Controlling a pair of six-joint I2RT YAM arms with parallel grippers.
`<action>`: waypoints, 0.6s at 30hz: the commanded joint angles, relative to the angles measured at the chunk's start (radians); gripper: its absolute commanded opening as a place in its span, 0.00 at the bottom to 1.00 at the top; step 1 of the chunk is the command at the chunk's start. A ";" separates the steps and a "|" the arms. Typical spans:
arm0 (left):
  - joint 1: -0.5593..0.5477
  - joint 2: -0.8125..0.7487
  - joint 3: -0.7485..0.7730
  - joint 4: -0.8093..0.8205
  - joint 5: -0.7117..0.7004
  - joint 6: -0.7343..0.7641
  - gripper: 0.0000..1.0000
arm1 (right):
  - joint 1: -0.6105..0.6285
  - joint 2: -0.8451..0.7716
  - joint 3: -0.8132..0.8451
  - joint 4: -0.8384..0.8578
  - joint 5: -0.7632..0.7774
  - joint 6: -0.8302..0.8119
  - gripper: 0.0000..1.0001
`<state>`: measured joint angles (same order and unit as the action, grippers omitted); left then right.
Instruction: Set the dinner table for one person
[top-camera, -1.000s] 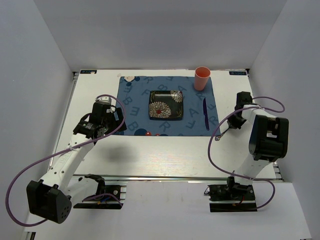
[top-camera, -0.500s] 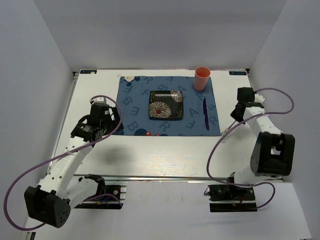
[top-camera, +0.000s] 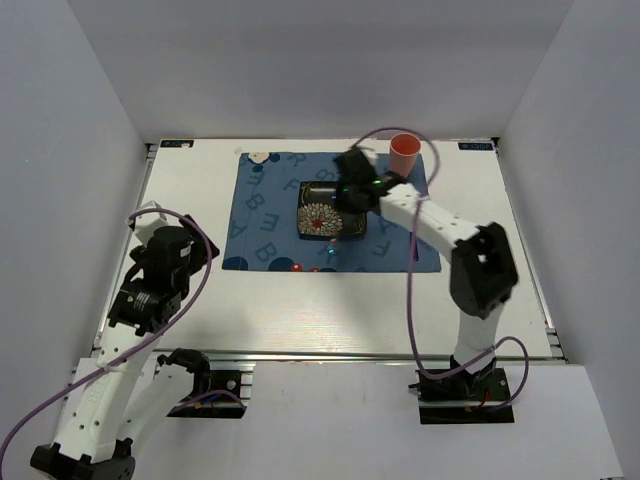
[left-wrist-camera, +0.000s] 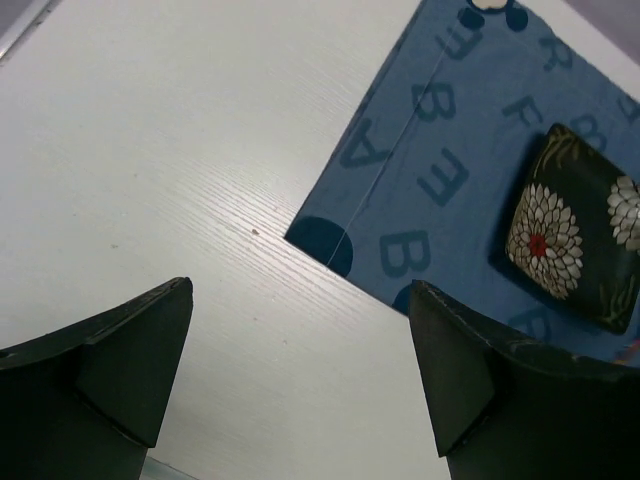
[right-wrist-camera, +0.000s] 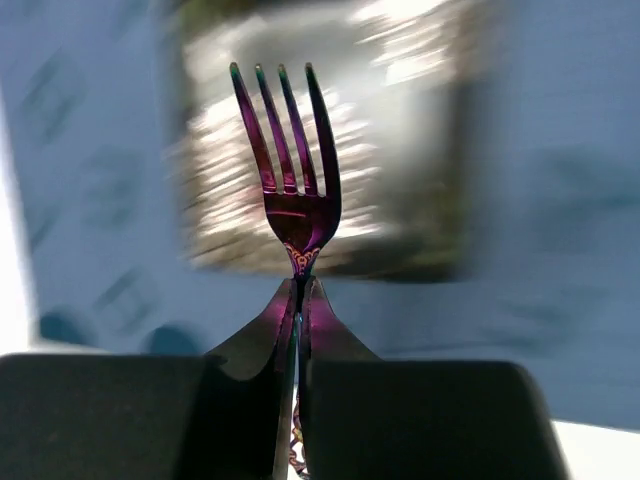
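**White dinner table (top-camera: 300, 310) almost set, fork not down yet**

From above, the dinner table holds one blue mat (top-camera: 262, 215), one plate (top-camera: 318, 220) and one pink cup (top-camera: 404, 156). The right gripper (top-camera: 350, 188) hangs over the plate.

At the left wrist, the left gripper (left-wrist-camera: 300, 295) is spread wide and holds nothing.

At the right wrist, the fingers pinch one fork (right-wrist-camera: 290, 170). I think it goes down next.

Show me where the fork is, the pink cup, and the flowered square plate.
fork (right-wrist-camera: 297, 205), right wrist view, base of the tines.
pink cup (top-camera: 404, 160), top external view, its side wall.
flowered square plate (top-camera: 318, 220), top external view, the white flower.
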<state>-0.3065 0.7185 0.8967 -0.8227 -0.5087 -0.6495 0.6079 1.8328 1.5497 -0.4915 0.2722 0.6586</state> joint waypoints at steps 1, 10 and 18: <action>0.004 -0.031 0.019 -0.041 -0.089 -0.055 0.98 | 0.128 0.090 0.159 0.018 -0.065 0.113 0.00; 0.004 -0.019 0.021 -0.046 -0.093 -0.059 0.98 | 0.274 0.560 0.656 0.011 -0.145 0.248 0.00; 0.004 -0.024 0.007 -0.015 -0.051 -0.030 0.98 | 0.273 0.671 0.704 0.128 -0.154 0.282 0.00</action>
<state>-0.3058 0.6914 0.8963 -0.8520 -0.5671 -0.6918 0.8963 2.4966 2.1971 -0.4301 0.1120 0.9024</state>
